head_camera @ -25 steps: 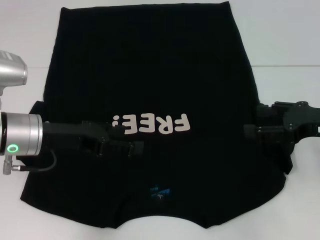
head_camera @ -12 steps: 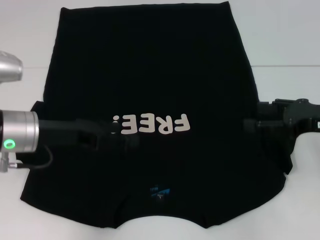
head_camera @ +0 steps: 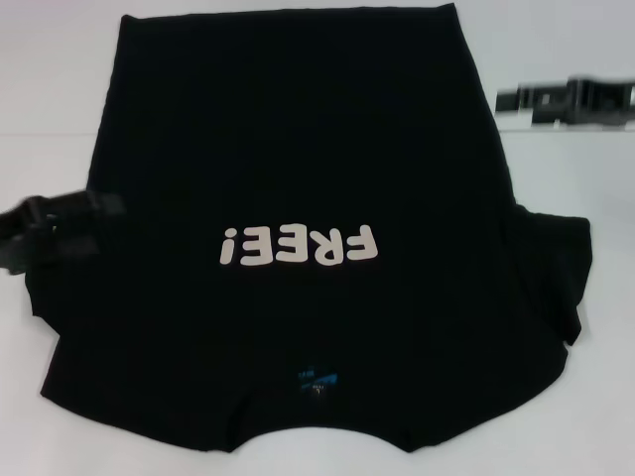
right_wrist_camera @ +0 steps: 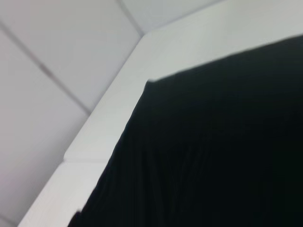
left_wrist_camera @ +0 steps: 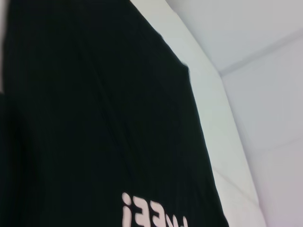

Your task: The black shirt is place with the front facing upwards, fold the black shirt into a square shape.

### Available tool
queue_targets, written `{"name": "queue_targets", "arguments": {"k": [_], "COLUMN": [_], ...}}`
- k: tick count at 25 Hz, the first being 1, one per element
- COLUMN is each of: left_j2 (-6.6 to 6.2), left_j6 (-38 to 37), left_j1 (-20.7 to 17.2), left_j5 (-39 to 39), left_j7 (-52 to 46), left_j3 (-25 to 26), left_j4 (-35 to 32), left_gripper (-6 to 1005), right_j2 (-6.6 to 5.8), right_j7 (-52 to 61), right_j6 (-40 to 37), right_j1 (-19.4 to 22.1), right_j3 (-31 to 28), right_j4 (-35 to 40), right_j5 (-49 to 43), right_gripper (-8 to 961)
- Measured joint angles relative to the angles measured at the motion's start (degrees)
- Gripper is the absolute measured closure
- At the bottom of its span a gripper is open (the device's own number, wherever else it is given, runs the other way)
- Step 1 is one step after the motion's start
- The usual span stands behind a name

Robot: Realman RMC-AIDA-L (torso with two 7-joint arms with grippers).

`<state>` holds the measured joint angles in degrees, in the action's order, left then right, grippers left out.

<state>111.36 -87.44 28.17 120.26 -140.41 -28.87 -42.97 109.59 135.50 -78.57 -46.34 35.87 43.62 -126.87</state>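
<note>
Shirt: the black shirt [head_camera: 308, 169] lies flat, lettering up, covering the white tabletop [head_camera: 566, 377]. Left tool [head_camera: 60, 223] hovers at its nine-o'clock edge, right tool [head_camera: 561, 99] beyond its two-o'clock side; the left has its fingers apart, but whether the right's are apart, I cannot tell.

A: What sort of place is this?
B: A bare lab or test room: a plain white worktop [head_camera: 556, 188] and pale, large-tiled flooring [right_wrist_camera: 42, 71] beyond its edge.

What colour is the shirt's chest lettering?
Pale pinkish-white lettering on the black shirt; head view.
</note>
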Motion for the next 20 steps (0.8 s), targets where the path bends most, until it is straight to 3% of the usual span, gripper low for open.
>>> {"name": "queue_targets", "arguments": {"k": [4,9,14,20], "left_j2": [-0.66,-0.31,-0.19,-0.18], "left_j6": [0.17,3.27,7.09,8.30], "left_j1": [-2.50,-3.20,-3.85,-4.17], "left_j5": [1.95,5.27,5.94,6.09], "left_j7": [-0.44,-0.40,-0.35,-0.74], "left_j3": [4.74,5.28,6.07,7.14], "left_j4": [2.01,3.45,4.78,4.78], "left_gripper": [159,199,407,470], "right_j2": [-1.36,-1.36,-1.13,-1.24], "right_j7": [2.18,2.51,2.60,2.66], "right_j6": [1.95,2.62,2.67,2.34], "right_j1": [-2.21,-2.85,-2.49,-1.91], "right_j3": [0.35,0.44,0.52,0.52], "right_j4": [-1.07,-1.14,-1.21,-1.85], "right_j5": [-0.08,-0.13,-0.21,-0.23], "right_gripper": [84,84,84,85]}}
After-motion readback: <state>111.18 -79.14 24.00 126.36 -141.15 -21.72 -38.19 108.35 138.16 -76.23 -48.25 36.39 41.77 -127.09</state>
